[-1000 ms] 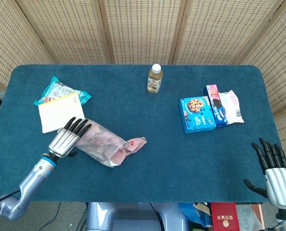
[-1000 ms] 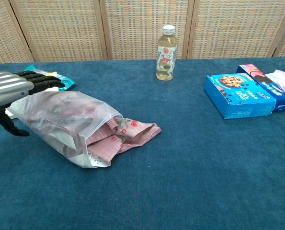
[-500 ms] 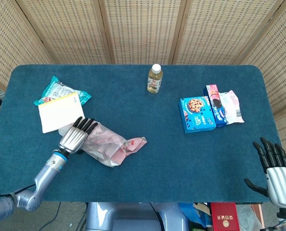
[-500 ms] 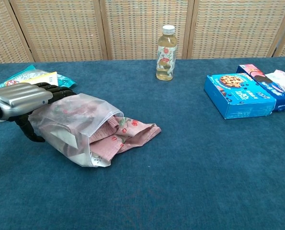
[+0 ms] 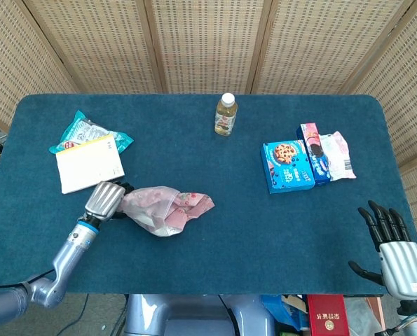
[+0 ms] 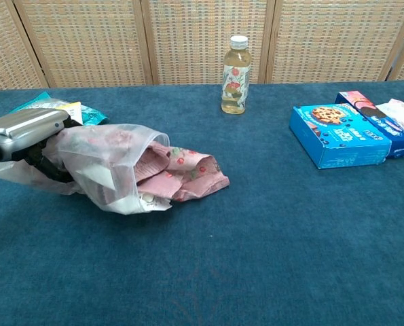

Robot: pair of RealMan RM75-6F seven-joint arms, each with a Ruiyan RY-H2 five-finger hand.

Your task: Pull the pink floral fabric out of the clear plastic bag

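At the far left of the blue felt table (image 5: 194, 245), a crinkled teal snack packet (image 5: 82, 130) lies partly under a flat cream notepad (image 5: 89, 163), the notepad close beside the left hand. Just below them the left hand (image 5: 104, 201) has its fingers curled onto the closed end of the clear plastic bag (image 6: 96, 163); it is gripping the film, though the fingertips are hidden under the bunched plastic. Gripping the sealed end makes sense: it anchors the bag so the contents can be drawn out of the mouth, which faces right.

The bag is thin, cloudy and soft, and it is lifted and crumpled near the hand. The pink floral fabric (image 6: 188, 173) is still mostly inside, with a rumpled fold spilling from the opening onto the felt; it looks limp and light, printed with small red and green motifs. A white card or label (image 6: 103, 178) shows through the film.

Further right, at the back edge, stands an upright drink bottle (image 5: 225, 115) with a white cap. Then come a rigid blue cookie box (image 5: 288, 166), a narrower biscuit pack (image 5: 312, 152) touching it, and a pale pink wrapper (image 5: 338, 155) beside that.

At the lower right corner the right hand (image 5: 394, 241) hovers off the table edge, fingers spread and holding nothing, well apart from the fabric it would likely need to reach
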